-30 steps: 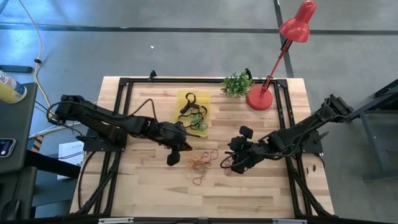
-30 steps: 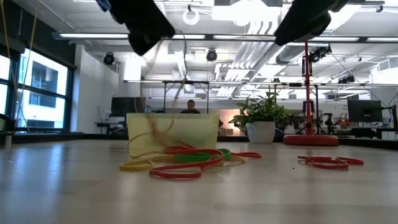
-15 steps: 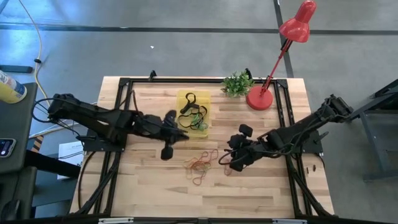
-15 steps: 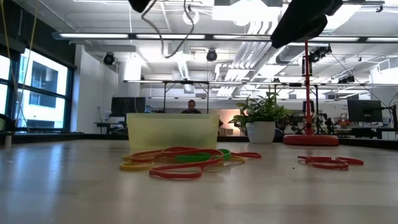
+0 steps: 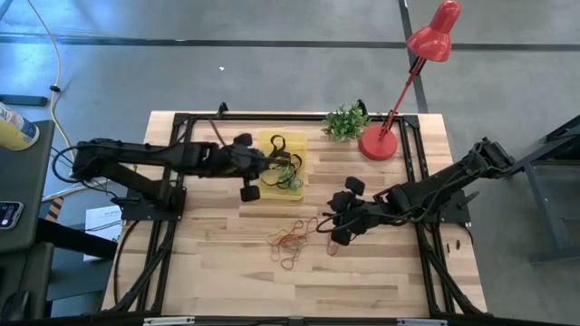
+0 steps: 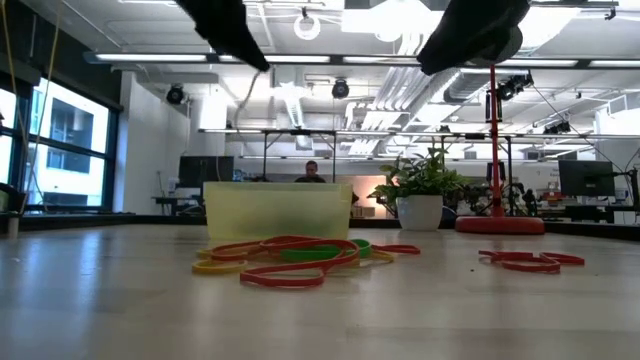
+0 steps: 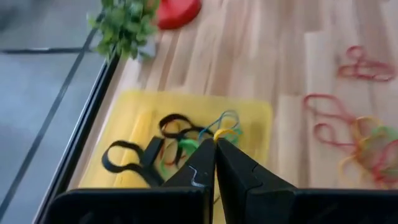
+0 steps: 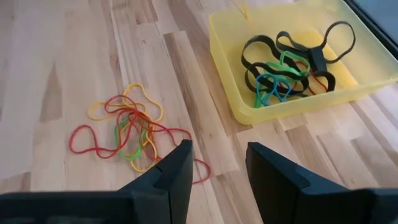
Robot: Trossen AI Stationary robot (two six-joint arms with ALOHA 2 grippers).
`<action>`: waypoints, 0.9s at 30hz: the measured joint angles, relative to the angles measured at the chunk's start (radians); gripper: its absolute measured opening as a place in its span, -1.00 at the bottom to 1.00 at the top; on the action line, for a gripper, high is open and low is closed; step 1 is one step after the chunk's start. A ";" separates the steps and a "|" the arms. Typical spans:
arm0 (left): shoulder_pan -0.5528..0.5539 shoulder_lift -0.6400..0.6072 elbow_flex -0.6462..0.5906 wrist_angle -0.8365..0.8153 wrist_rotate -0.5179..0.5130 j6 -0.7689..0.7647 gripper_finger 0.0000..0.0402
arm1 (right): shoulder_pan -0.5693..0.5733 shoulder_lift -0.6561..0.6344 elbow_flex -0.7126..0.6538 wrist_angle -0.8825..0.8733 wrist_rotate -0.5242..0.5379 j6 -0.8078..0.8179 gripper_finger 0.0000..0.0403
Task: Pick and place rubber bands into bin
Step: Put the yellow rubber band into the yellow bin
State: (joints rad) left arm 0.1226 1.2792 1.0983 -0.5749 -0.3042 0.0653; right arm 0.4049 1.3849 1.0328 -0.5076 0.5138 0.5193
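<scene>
Item one: the left hand (image 7: 214,163), which you find over the bin (image 5: 268,142) in the high view. Your left wrist view shows its fingers pressed together on a thin yellowish band at their tips; the high view cannot show this, the hand being a dark lump there.

Item two: the right hand (image 8: 216,163), fingers spread with nothing between them, above bare counter (image 5: 381,272) near the loose rubber bands (image 5: 292,237). Its finger bases are cut off at the edge of its own view.

Item three: the bin, yellow, holding black, green and blue loops. In the low view you see only its near wall (image 6: 277,210); the contents are hidden behind it.

Item four: loose rubber bands, a red, orange, yellow and green tangle on the counter beside the bin, plus a smaller red pair (image 6: 530,261) apart from it. From overhead you cannot tell how many lie in the tangle.

Item five: red lamp (image 5: 379,143) and small plant (image 5: 345,121), at the counter's far edge.
</scene>
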 joint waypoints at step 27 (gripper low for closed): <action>0.192 0.266 -0.082 0.228 0.196 0.088 -1.00 | -0.014 0.000 0.000 0.026 -0.008 0.008 -0.31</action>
State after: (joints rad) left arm 0.3141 1.5449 1.0164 -0.3469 -0.1080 0.1531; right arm 0.3904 1.3846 1.0328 -0.4816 0.5056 0.5270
